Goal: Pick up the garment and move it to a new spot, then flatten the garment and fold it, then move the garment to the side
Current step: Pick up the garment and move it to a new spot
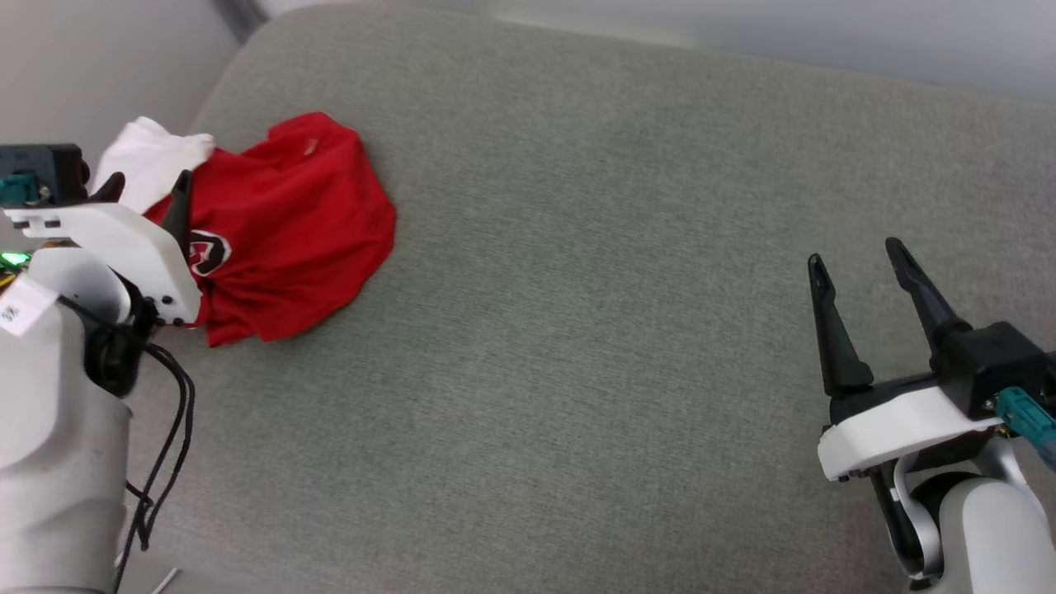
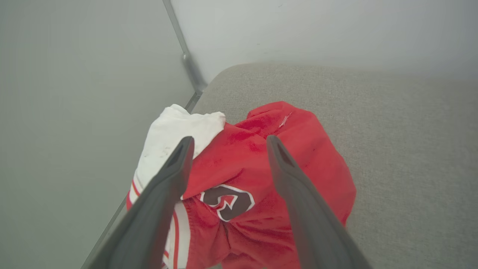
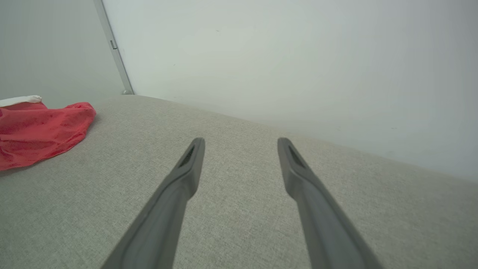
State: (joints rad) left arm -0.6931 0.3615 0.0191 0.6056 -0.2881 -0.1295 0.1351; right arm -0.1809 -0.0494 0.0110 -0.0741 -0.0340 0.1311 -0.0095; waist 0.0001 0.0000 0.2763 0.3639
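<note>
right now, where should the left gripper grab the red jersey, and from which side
Probably the raised red fold at the top of the garment, from above. It lies crumpled in a heap on the grey cushion, and the open left gripper frames the edge of the white sleeve and the red beside it between its fingers.

A: The garment, what colours?
B: Red, with a white sleeve, red-and-white striped trim and a black, white-edged logo.
A: And the cushion beneath the garment?
B: Plain grey-green weave.
</note>
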